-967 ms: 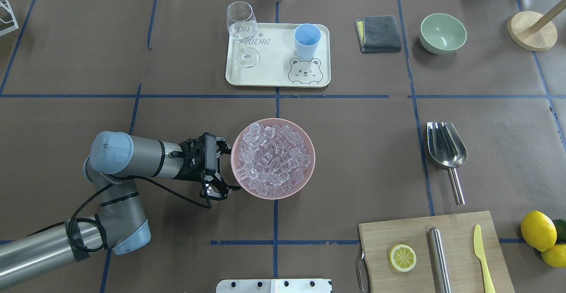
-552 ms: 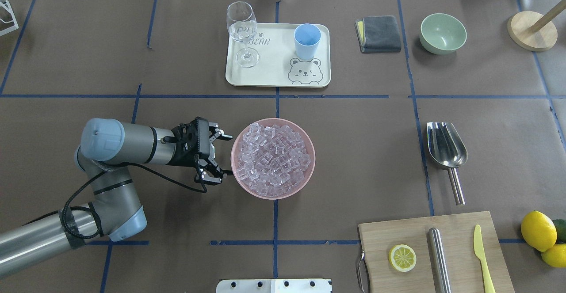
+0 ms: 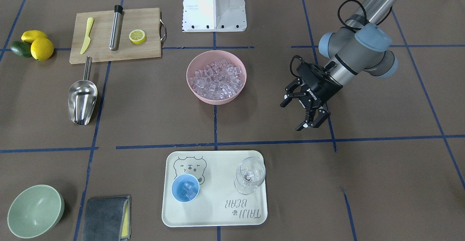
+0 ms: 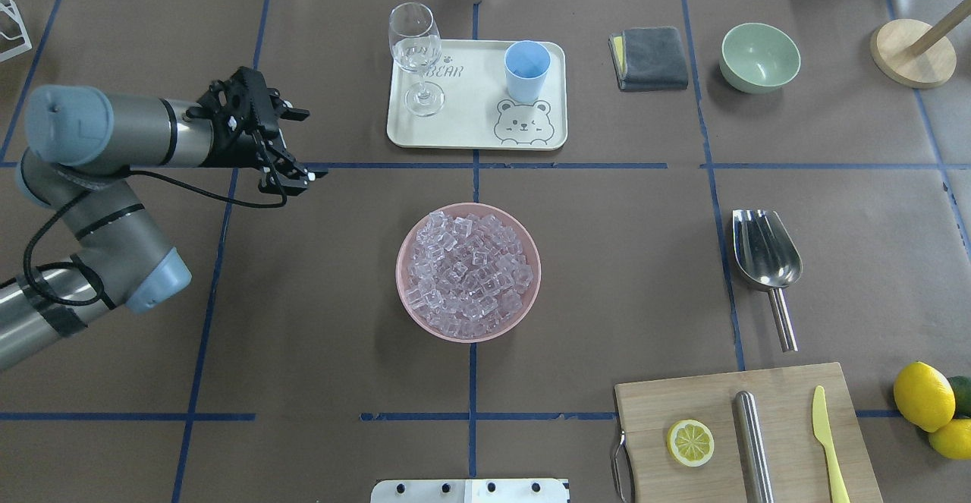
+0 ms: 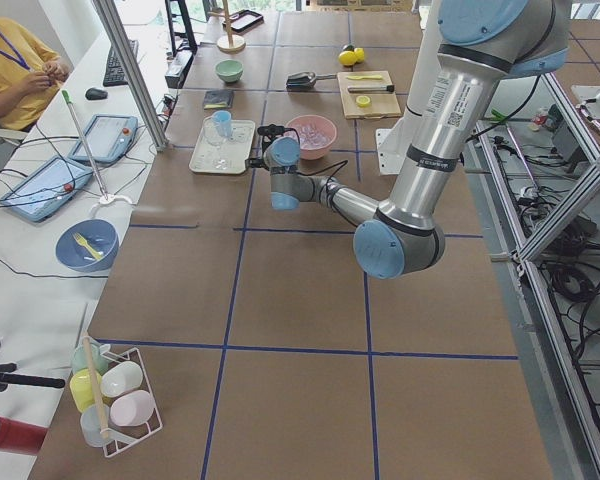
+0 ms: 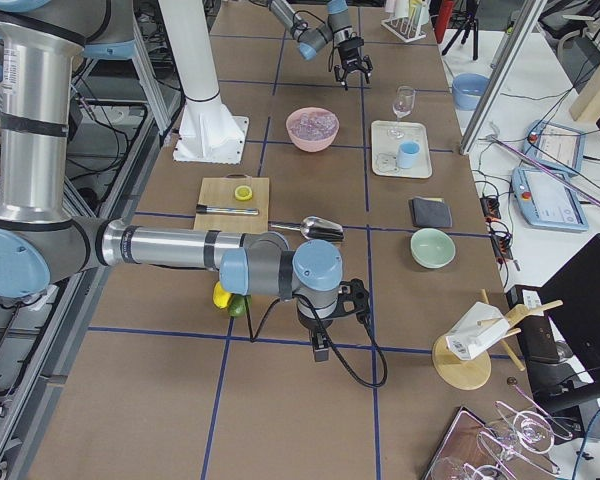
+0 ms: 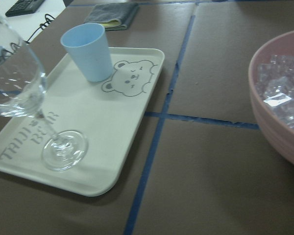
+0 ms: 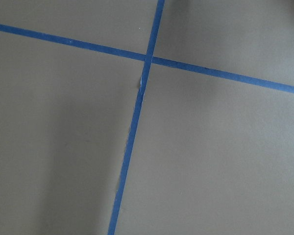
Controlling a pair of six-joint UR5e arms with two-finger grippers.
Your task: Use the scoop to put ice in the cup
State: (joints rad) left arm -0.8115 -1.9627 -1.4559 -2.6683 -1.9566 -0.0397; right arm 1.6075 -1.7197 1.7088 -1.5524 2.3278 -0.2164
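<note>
Note left gripper [image 4: 307, 146] spread and empty at 10 o'clock from bowl [image 4: 400, 268] of ice [image 4: 466, 271]. Right gripper [image 6: 320, 350] spread and empty too. Find scoop [image 4: 766, 256] flat on table [image 4: 607, 260] at 3 o'clock from bowl, cup [image 4: 527, 70] on tray [image 4: 470, 108] at 12, a little ice inside. Likely to slip off thin flat handle [image 4: 783, 321]; may clip glass [image 4: 415, 55] near cup, spilling ice
</note>
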